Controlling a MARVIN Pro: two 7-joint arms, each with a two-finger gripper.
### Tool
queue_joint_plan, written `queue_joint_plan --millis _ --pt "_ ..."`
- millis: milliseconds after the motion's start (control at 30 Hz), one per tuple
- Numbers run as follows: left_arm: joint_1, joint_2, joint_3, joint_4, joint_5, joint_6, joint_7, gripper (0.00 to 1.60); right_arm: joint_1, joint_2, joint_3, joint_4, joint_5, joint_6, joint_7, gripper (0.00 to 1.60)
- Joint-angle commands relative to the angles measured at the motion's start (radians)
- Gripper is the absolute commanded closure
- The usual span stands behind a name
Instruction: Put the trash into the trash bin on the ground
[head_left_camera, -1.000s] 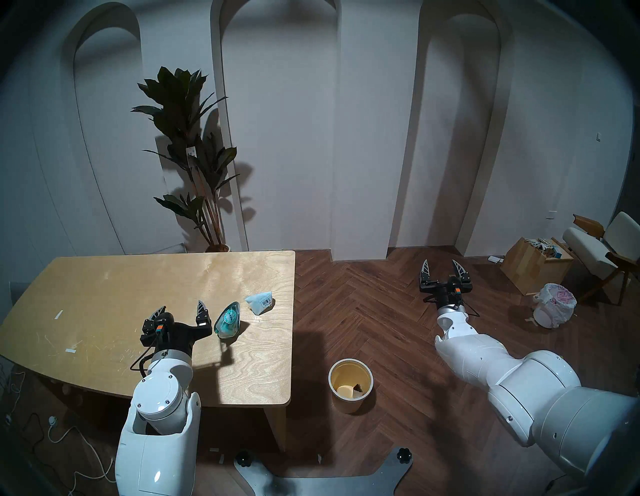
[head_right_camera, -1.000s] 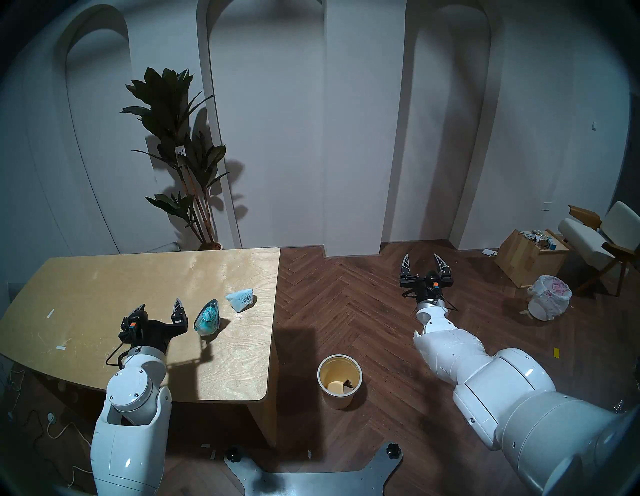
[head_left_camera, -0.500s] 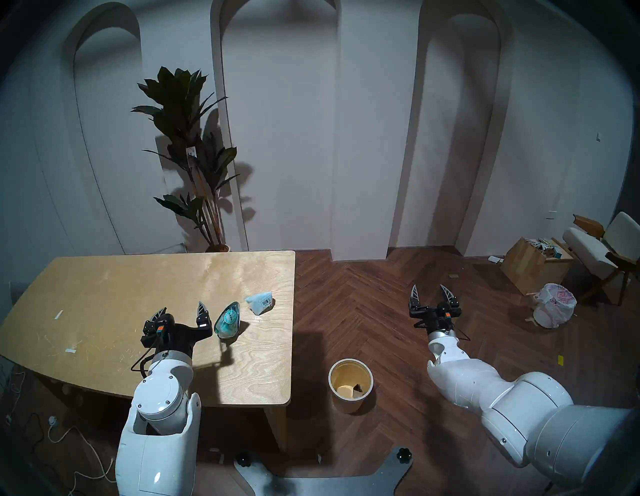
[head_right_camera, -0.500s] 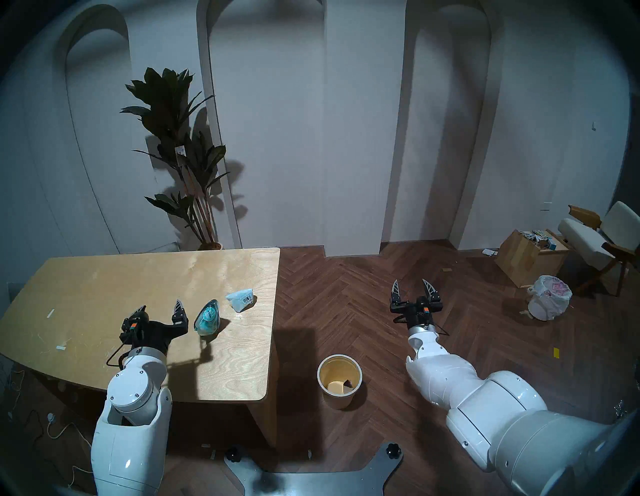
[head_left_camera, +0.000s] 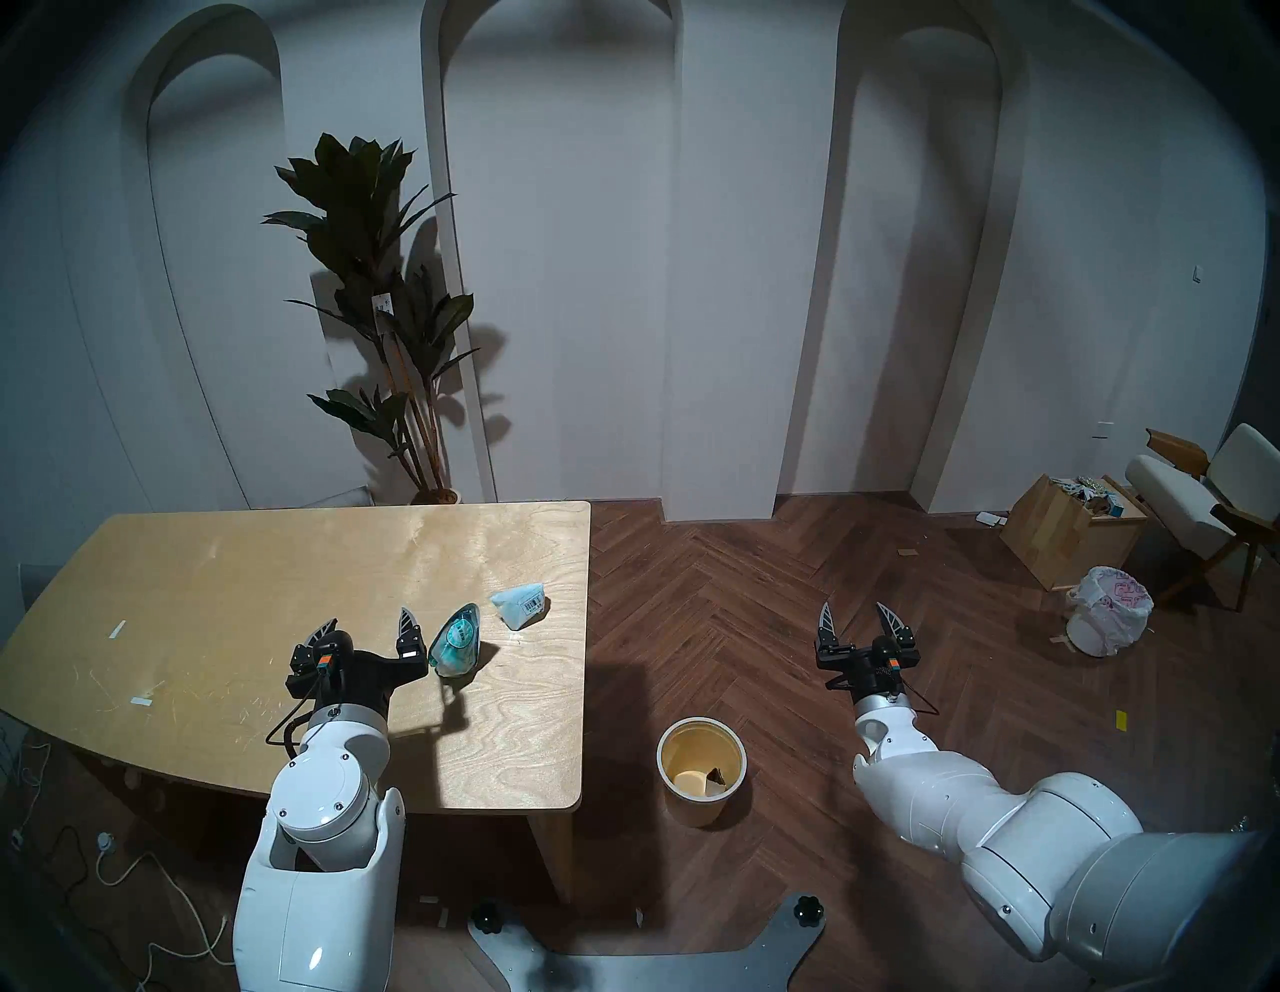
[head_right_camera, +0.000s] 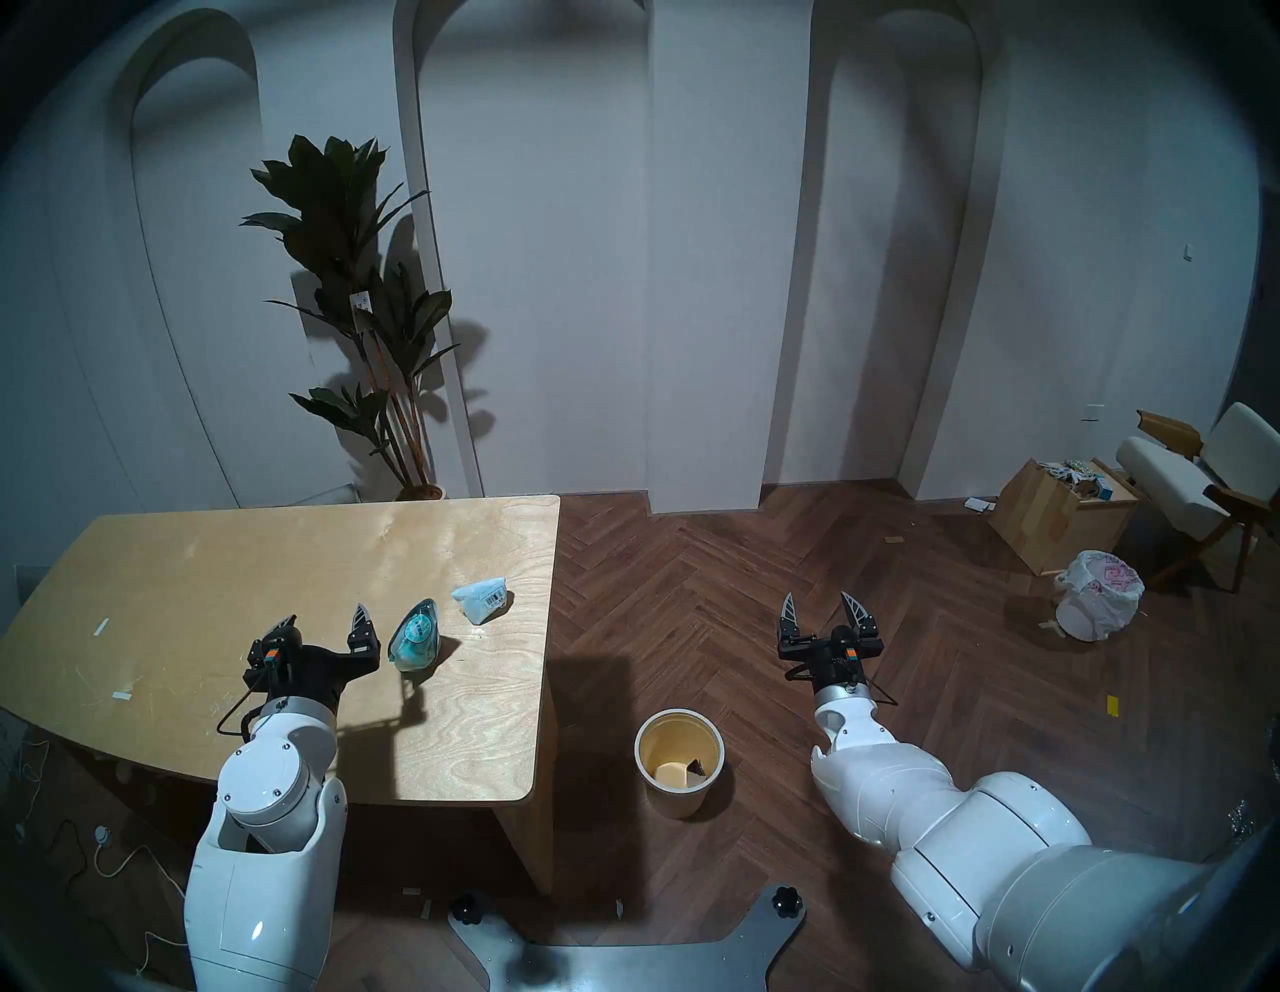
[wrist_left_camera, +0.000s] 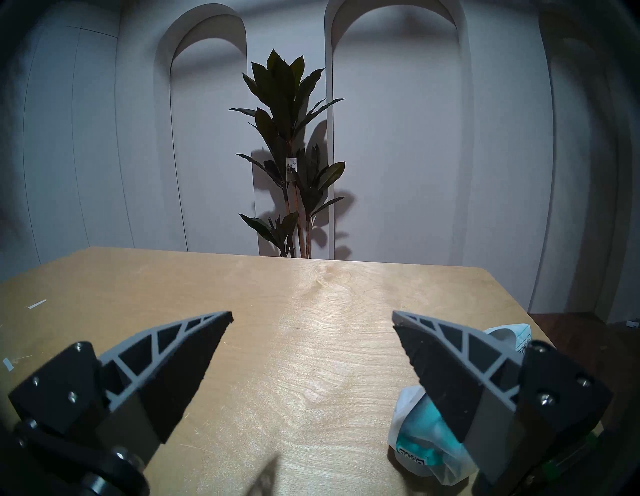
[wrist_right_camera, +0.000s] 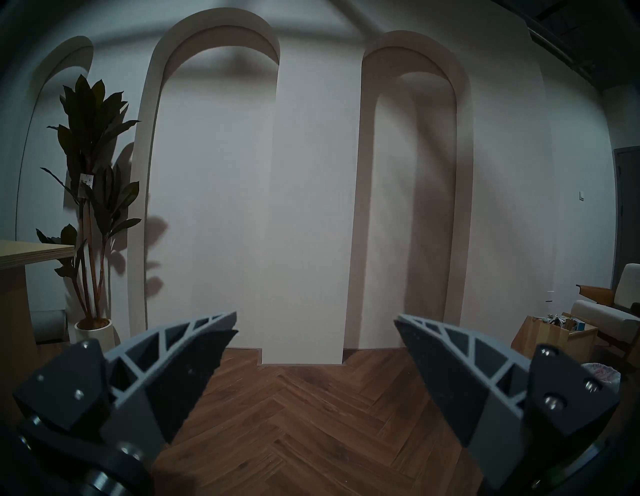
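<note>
Two pieces of trash are left on your table (head_left_camera: 208, 554): the teal-and-clear blister pack (head_left_camera: 455, 639) and, just beyond it toward the table's right edge, the pale blue barcoded packet (head_left_camera: 521, 604). Something pale and something dark already lie at the bottom of the cream trash bin (head_left_camera: 701, 770) on the floor, between the table and your right arm; you cannot tell what they are.

Over the last second your right gripper (head_left_camera: 857, 618) has sunk and drawn back toward the robot, its fingers spread wide and holding nothing. That reads as a retreat after a drop, so that arm looks free.

Your left gripper (head_left_camera: 365, 625) has not moved. It hovers above the table with fingers spread, its right finger just beside the blister pack, nothing between them. Judging by that, the blister pack is the next pickup.
</note>
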Motion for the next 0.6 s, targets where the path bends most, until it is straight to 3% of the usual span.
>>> queue_joint_plan --millis 0,567 --pt "-0.006 -0.001 0.015 -0.017 -0.005 0.002 -0.011 0.00 -0.036 0.003 0.004 -0.015 0.008 -0.014 0.009 0.00" --pt "-0.010 0.012 0.041 -0.009 -0.029 0.014 -0.048 0.00 -0.108 -0.005 0.012 -0.043 0.032 -0.014 0.048 0.00"
